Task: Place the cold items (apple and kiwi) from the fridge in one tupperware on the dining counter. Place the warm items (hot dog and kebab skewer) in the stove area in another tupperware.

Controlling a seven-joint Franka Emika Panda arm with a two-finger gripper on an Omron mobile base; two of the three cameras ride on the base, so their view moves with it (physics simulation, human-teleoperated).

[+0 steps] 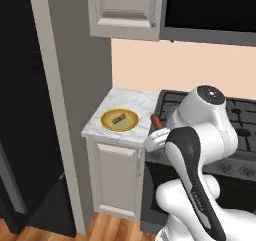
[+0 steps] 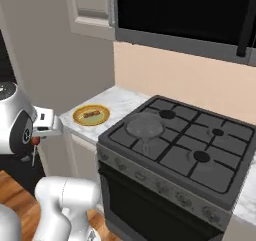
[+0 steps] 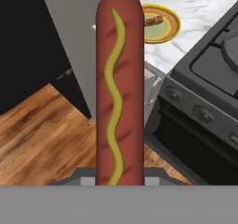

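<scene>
— Hot dog (image 3: 119,88) first: what does it look like?

— Reddish-brown sausage with a wavy yellow mustard line running down its length. In the hand view it stands lengthwise up the middle, its lower end at the gripper (image 3: 119,174) and its rounded tip far from the camera. In the left base view only a short reddish end of it (image 1: 156,120) pokes out past the arm, over the seam between the marble counter (image 1: 140,101) and the stove (image 1: 240,110).

— And the kebab skewer?

— It lies on a yellow plate (image 1: 120,120) on the marble counter, just left of the stove. The skewer (image 1: 119,119) is a small brown strip across the plate's middle. The right base view shows the same plate (image 2: 91,115) with the skewer (image 2: 90,115) on it, and the hand view catches them beyond the hot dog's tip, plate (image 3: 163,30) and skewer (image 3: 153,20).

— How is the arm posed?

— Folded up close to the base. In the left base view the white elbow joint bulks in front of the stove and the forearm reaches left toward the counter edge. In the right base view the hand (image 2: 42,125) sits at the far left, off the front of the counter and above the wooden floor (image 2: 15,195), pointing downward.

— Gripper state?

— Closed on the hot dog: the sausage rises straight from between the fingers, held clear of counter and stove. The finger tips themselves show on either side of it.

— Anything else nearby?

— A black fridge (image 1: 20,110) stands left of the counter.
</scene>
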